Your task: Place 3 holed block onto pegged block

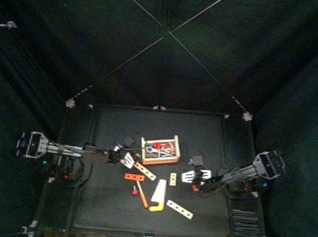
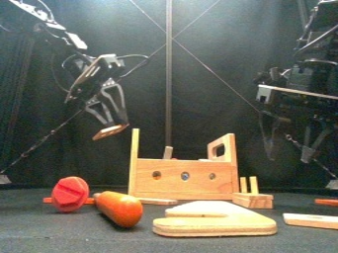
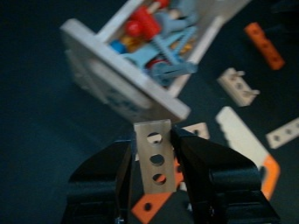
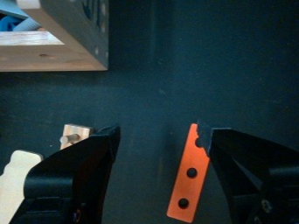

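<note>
My left gripper (image 3: 152,142) is shut on a pale wooden holed block (image 3: 152,162) with three holes in a row, held nearly flat between the jaws. In the front view that gripper (image 2: 109,117) hangs in the air left of the wooden box, with the block (image 2: 111,130) at its tips. The pegged block (image 3: 239,85), small and pale, lies on the table past the box, and its pegs (image 2: 247,186) show right of the box. My right gripper (image 4: 158,140) stands open low over the table, with an orange holed strip (image 4: 187,172) lying beneath the gap and the pegged block (image 4: 73,135) beside one jaw.
A wooden tool box (image 1: 160,148) holding red and blue parts stands mid-table (image 2: 185,170). Near the front edge lie a red round piece (image 2: 69,192), an orange handle (image 2: 117,208) and a flat wooden saw (image 2: 211,218). Black curtains close in all sides.
</note>
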